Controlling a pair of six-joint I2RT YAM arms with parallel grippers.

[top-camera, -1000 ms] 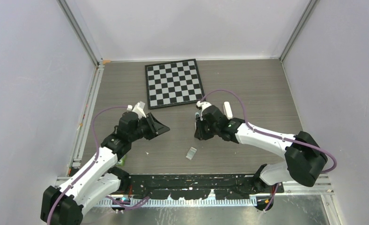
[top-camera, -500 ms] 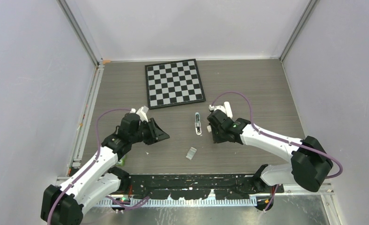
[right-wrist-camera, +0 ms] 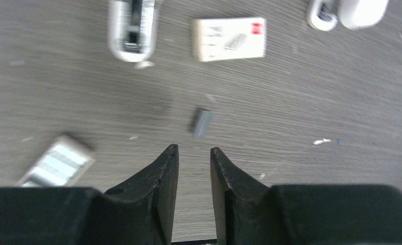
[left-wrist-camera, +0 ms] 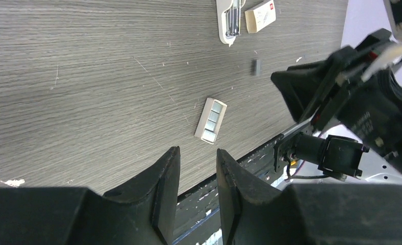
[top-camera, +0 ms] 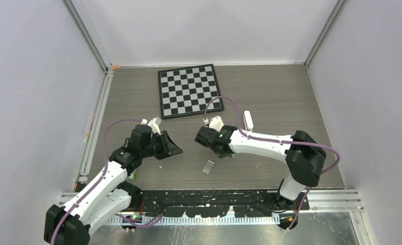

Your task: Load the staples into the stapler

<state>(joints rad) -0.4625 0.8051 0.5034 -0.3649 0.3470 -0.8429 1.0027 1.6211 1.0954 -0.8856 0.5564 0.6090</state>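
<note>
Grey wood-grain table (top-camera: 270, 97), pale walls on three sides. Nearest, bottom centre of the top view: cream tray (left-wrist-camera: 210, 121) holding three silvery strips, flat on the wood, touched by nothing. Just above it, left of centre, left gripper (left-wrist-camera: 196, 153) low over the table, jaws a little apart with nothing between them. Parked aside, probably to leave the middle free or to steady the stapler when needed. At centre, right gripper (right-wrist-camera: 193, 149), also narrowly parted and empty, tilted down at the table.

Straight ahead of its fingertips in the right wrist view: staples (right-wrist-camera: 201, 122), a small grey block lying loose on bare wood, near the tips but not touched. Lined up for a pinch, by the look of it. Blurred, so exact shape hard to tell.

Further up, upper left of that view: stapler (right-wrist-camera: 132, 28), white, lying open with metal channel facing up, so ready to take the block. Apart from the staples, cut by the frame edge, hidden under the right arm in the top view. Beside it, cream box (right-wrist-camera: 229, 38) with a red mark. Upper right: white rounded object (right-wrist-camera: 349, 10), off to the side, likely not needed. Farthest, top centre of the top view: chessboard (top-camera: 189, 92), flat, unused.

Count: two grippers, one stapler, one loose staple block, one tray with three strips, one box, one white object, one chessboard.
</note>
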